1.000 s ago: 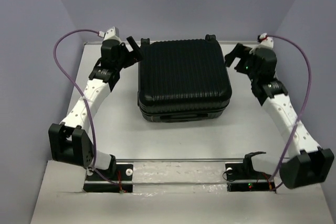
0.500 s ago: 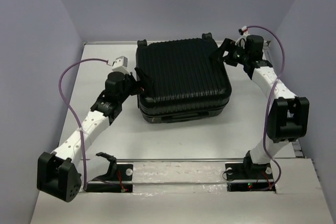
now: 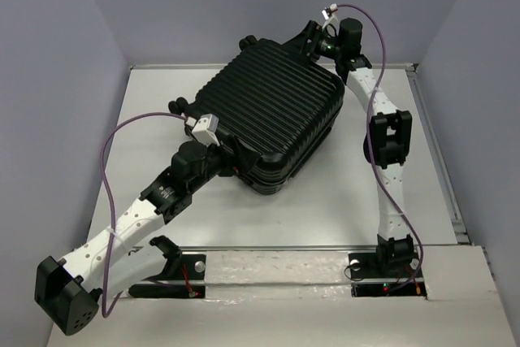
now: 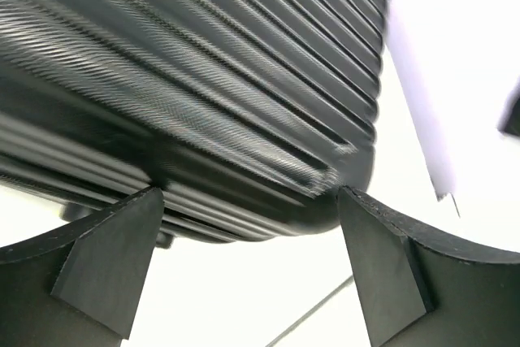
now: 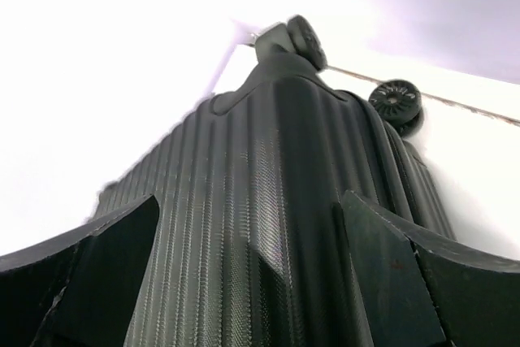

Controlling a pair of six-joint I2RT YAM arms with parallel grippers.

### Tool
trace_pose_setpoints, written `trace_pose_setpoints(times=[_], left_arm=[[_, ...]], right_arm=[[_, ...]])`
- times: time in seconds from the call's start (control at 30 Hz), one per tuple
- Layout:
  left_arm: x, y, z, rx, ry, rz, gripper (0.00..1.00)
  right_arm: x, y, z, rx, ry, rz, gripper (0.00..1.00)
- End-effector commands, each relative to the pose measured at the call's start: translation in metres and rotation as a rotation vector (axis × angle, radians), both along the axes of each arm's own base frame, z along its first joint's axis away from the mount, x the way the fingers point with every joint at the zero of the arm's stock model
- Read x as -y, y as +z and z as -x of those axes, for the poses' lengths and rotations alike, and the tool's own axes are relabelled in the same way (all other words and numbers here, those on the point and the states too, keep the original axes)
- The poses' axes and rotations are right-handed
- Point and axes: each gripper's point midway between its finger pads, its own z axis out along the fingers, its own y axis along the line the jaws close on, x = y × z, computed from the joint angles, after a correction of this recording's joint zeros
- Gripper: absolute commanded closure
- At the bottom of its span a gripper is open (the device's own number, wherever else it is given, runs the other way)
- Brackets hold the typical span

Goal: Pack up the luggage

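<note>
I work in a robot lab cell, not a home. Plain lavender walls (image 3: 49, 79) box in the white table (image 3: 325, 209) on its left, far and right sides. My two arm bases (image 3: 166, 278) are bolted to a metal rail (image 3: 276, 248) along the table's near edge, and purple cables (image 3: 103, 156) loop above it.

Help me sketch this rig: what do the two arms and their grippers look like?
Both arms, left arm and right arm, have white link shells with black joint housings and black bases. A purple cable loops along each. The left gripper and right gripper are black, with two wedge-shaped fingers.
</note>
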Motion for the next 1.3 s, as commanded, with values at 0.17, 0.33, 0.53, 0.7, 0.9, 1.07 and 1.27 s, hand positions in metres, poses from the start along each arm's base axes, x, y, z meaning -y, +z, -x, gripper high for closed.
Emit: trace_pose_setpoints(times=[0.17, 0.33, 0.53, 0.7, 0.9, 1.07, 1.27], left_arm=[[0.007, 0.131, 0.009, 0.261, -0.077, 0.095, 0.01], [-0.021, 0.129, -0.004, 0.255, 0.058, -0.008, 0.01], [-0.012, 0.087, 0.007, 0.167, -0.050, -0.032, 0.01], [0.008, 0.059, 0.045, 0.156, -0.271, 0.015, 0.01], [0.027, 0.028, 0.064, 0.094, -0.393, 0.020, 0.01], [0.043, 0.027, 0.064, 0.095, -0.418, 0.046, 0.01], [0.059, 0.014, 0.058, 0.063, -0.425, 0.028, 0.01]], right_arm=[[-0.026, 0.130, 0.046, 0.139, 0.076, -0.126, 0.00], [0.008, 0.175, 0.072, 0.289, -0.006, -0.057, 0.00], [0.037, 0.187, 0.133, 0.416, -0.109, 0.082, 0.01], [0.056, 0.157, 0.221, 0.442, -0.175, 0.106, 0.57], [0.029, 0.029, 0.343, 0.359, -0.049, 0.064, 0.87], [0.008, -0.043, 0.396, 0.315, -0.012, 0.071, 0.88], [-0.008, -0.094, 0.400, 0.290, 0.040, 0.162, 0.60]])
